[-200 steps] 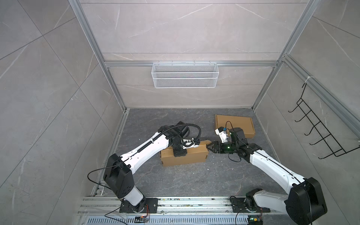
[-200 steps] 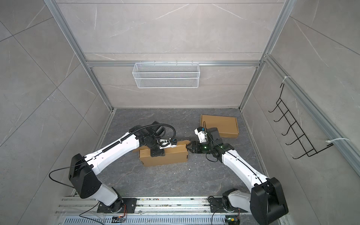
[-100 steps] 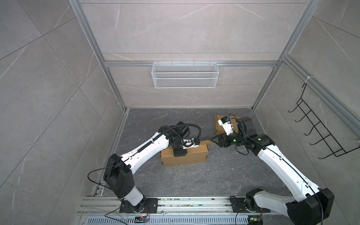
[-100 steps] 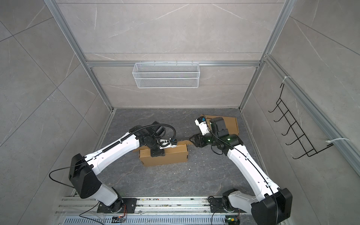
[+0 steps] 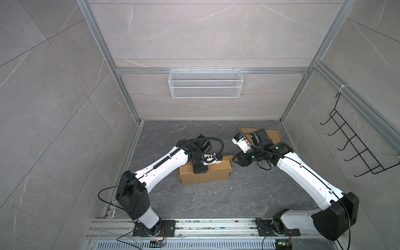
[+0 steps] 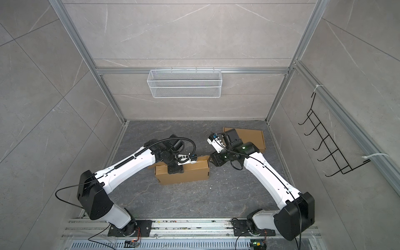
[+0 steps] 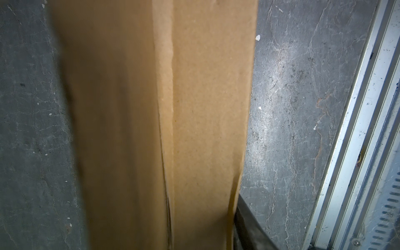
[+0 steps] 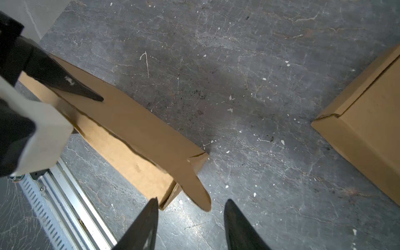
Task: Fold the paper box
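Note:
The paper box (image 5: 207, 176) (image 6: 190, 173) (image 7: 194, 108) is a long brown carton lying on the dark floor with its lid down. My left gripper (image 5: 200, 170) (image 6: 175, 170) straddles its middle from above. One finger (image 7: 246, 227) lies against the front wall, and the other finger (image 8: 65, 84) lies along the far edge of the lid. A rounded lid flap (image 8: 194, 188) sticks out past the box's right end. My right gripper (image 5: 234, 160) (image 6: 211, 161) (image 8: 192, 203) is open at that end, and the flap's tip lies between its fingers without touching them.
A second brown box (image 5: 273, 135) (image 6: 253, 136) (image 8: 368, 129) lies at the back right, under my right wrist. A wire basket (image 5: 205, 86) hangs on the back wall and a hook rack (image 5: 357, 149) on the right wall. A metal rail (image 5: 194, 226) (image 7: 357, 151) runs along the front.
My right arm rose and swung its wrist back over the second box. Its gripper drew slightly off the box's right end, came back to it, and its jaws narrowed. The left arm and box stayed.

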Available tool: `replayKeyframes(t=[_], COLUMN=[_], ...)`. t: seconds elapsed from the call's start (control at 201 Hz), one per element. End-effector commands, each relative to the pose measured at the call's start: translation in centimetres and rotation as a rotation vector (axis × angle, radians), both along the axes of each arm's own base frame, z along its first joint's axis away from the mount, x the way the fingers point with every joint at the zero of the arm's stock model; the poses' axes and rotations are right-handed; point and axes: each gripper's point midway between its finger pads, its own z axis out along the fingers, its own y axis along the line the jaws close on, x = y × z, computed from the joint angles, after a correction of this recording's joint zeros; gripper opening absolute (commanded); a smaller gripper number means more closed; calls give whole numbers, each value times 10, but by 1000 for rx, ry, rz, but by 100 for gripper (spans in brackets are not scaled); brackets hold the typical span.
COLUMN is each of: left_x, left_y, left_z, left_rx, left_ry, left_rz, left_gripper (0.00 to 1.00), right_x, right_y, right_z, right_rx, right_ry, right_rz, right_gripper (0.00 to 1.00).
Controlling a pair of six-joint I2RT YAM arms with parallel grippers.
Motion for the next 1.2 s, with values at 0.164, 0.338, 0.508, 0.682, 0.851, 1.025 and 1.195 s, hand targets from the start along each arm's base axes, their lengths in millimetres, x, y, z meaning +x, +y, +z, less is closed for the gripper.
replayKeyframes(t=[0.164,0.338,0.508,0.682,0.851,1.025,1.195], left_x=[6,7,7,6,6,6,6], left_y=[-5,-6,-6,-6,-6,-6,-7], left_z=[-14,-15,-16,-16,-16,-16,-17], left_rx=[14,14,17,18,16,17,17], left_ry=[3,5,8,11,13,17,20], left_rz=[-15,-14,-14,-15,-12,-11,-9], left_gripper=[42,42,42,42,41,41,41], right_x=[4,2,0,-2,-4,-8,-10], right_y=[4,8,13,14,17,20,24], right_z=[-3,-2,-2,-1,0,-1,2], right_rx=[-51,-36,-19,-1,47,82,115], right_ry=[-10,2,25,62,115,157,180], right_rz=[14,14,5,-39,-97,-139,-170], right_gripper=[39,27,17,15,14,11,9])
